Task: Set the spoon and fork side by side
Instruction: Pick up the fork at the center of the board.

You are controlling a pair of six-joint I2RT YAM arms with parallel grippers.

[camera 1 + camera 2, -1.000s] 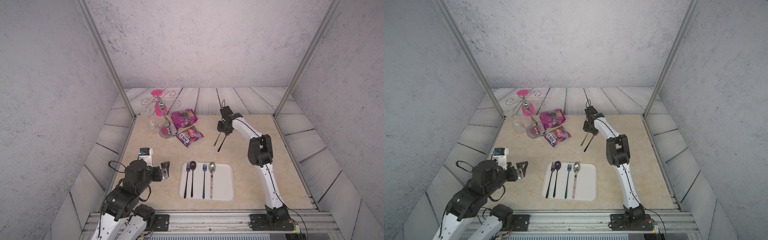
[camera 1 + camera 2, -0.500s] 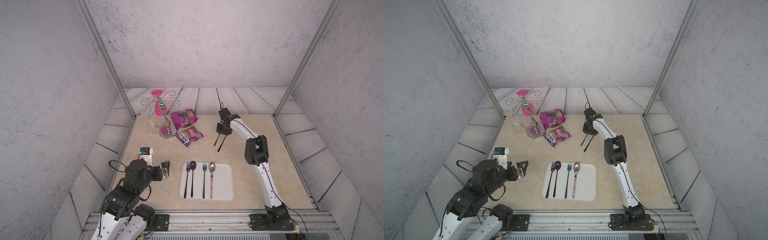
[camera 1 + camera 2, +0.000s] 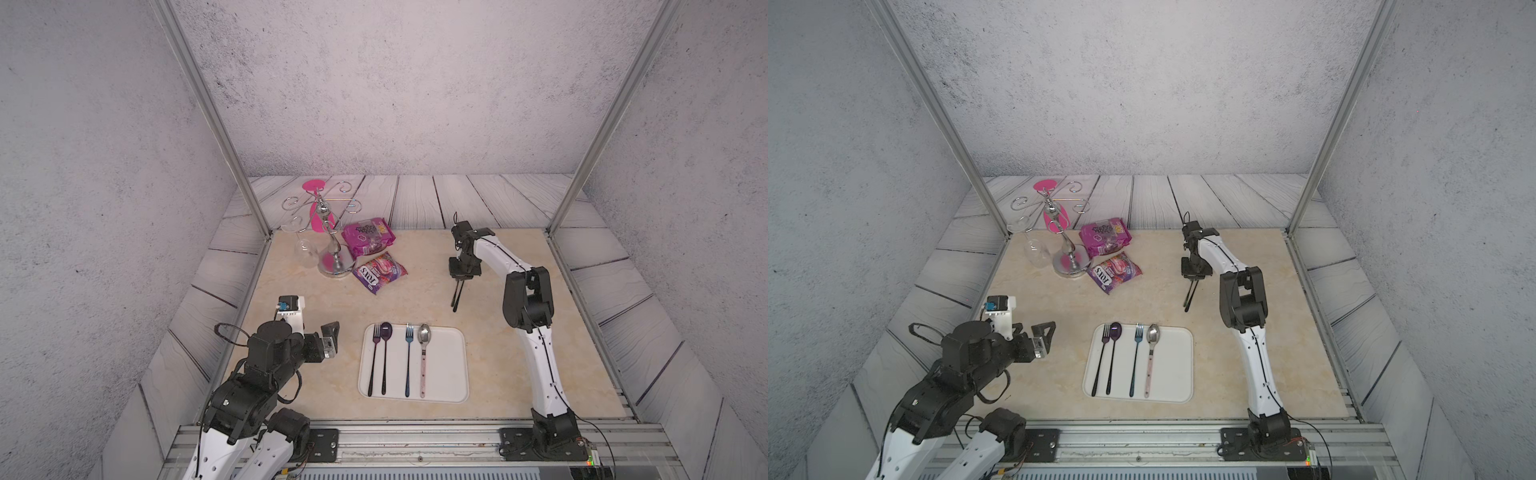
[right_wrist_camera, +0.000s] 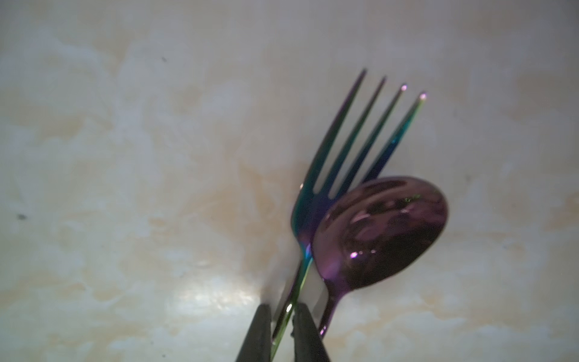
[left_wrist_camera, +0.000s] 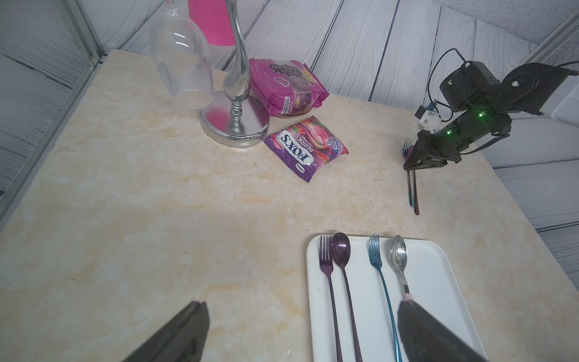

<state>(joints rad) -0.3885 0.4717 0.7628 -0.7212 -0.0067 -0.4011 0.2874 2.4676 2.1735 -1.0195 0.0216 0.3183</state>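
- In both top views the right hand (image 3: 458, 283) has come lower and nearer during the last second. It now stands on the fork (image 3: 456, 296) and spoon (image 3: 459, 295), which lie a little right of the middle of the desk (image 3: 415, 303), just behind the tray (image 3: 451, 374). The left hand (image 3: 330, 340) has not moved; it is wide and holds nothing. Here the two handles are only thin dark lines, and the grip cannot be read.
- The left wrist view adds the side look: the fork's tines (image 5: 406, 143) stick out behind the right hand, and both handles run out from under it toward the tray, flat on the desk.
- Only the right wrist view shows the grip. The hand is narrow, and its fingers (image 4: 260, 332) close on the fork's handle alone. The spoon's handle passes outside them, and the spoon's bowl (image 4: 382, 232) lies partly over the fork's head.
- I judge that the grasp of the fork is just being made. Because the bowl overlaps the fork, lifting it may drag the spoon.
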